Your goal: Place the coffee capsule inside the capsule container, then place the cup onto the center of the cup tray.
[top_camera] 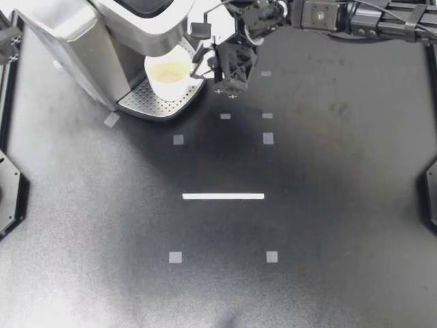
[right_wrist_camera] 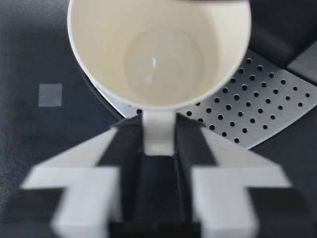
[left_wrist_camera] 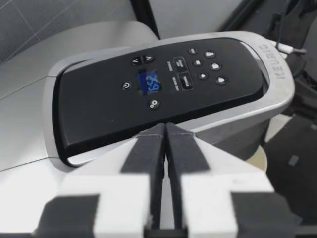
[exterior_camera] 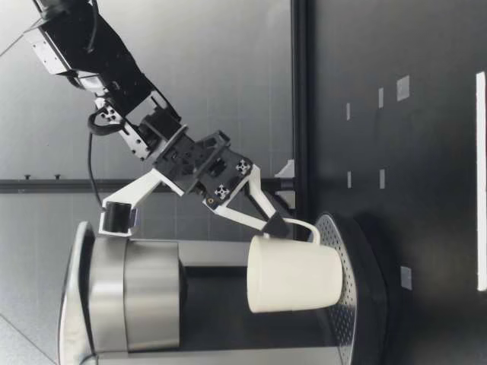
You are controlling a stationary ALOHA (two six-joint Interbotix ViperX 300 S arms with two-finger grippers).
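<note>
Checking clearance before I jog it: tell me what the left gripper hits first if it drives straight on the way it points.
The coffee machine: my left gripper, shut and empty, points at the silver rim edging its black control panel. The remaining gap is hard to judge.

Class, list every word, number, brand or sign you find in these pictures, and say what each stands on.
Blue display on the coffee machine's control panel: lit digits, too blurred to read.
Small labels beside the panel's buttons: too small to read.
Lettering on the machine's silver rim: a brand mark, not quoted.
Cup and the tape marks: blank.
</note>
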